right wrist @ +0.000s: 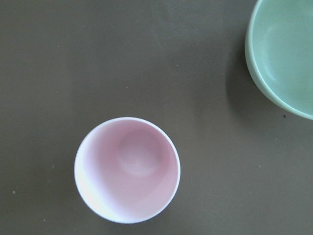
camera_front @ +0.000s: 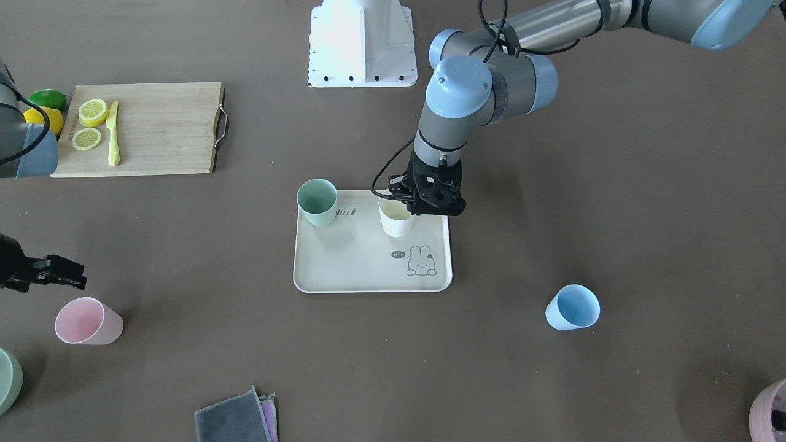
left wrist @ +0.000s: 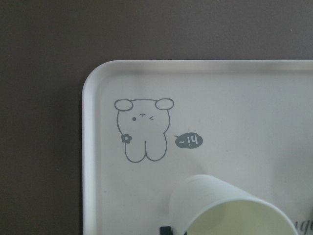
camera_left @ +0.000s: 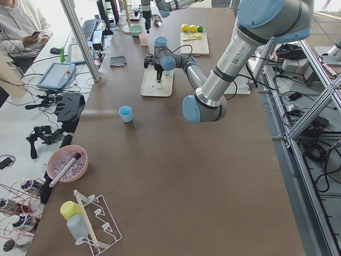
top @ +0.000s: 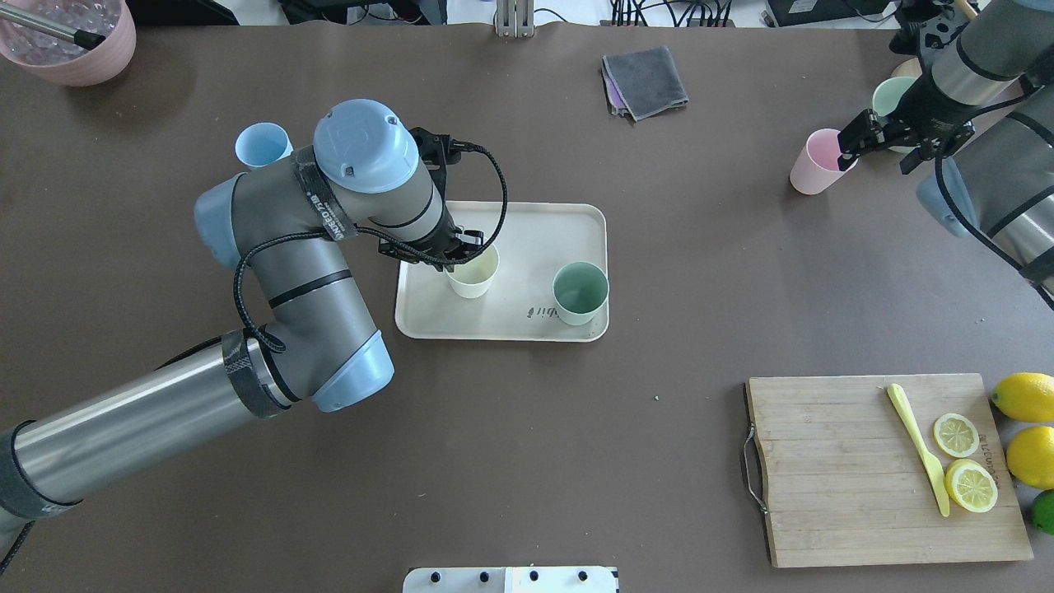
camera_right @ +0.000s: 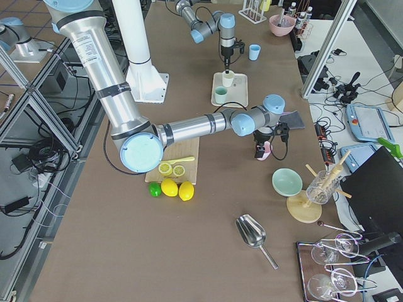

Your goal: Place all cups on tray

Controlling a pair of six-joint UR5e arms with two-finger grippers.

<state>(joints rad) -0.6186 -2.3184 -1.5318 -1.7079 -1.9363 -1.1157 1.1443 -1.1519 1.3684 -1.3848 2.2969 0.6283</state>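
Here, left gripper (camera_front: pixel 402 199) maybe gripping cream cup (camera_front: pixel 396 222)

You see a beige tray (camera_front: pixel 344 264) with a cream rim and a grey line-drawn bunny (camera_front: pixel 420 261), a mint green cup (camera_front: pixel 317 202), a cream-white cup (camera_front: pixel 396 220), a pink cup (camera_front: pixel 86 321), a light blue cup (camera_front: pixel 573 307), a dark brown table (camera_front: pixel 614 184), a grey cloth (camera_front: pixel 233 420) and a pale wooden board (camera_front: pixel 166 129).
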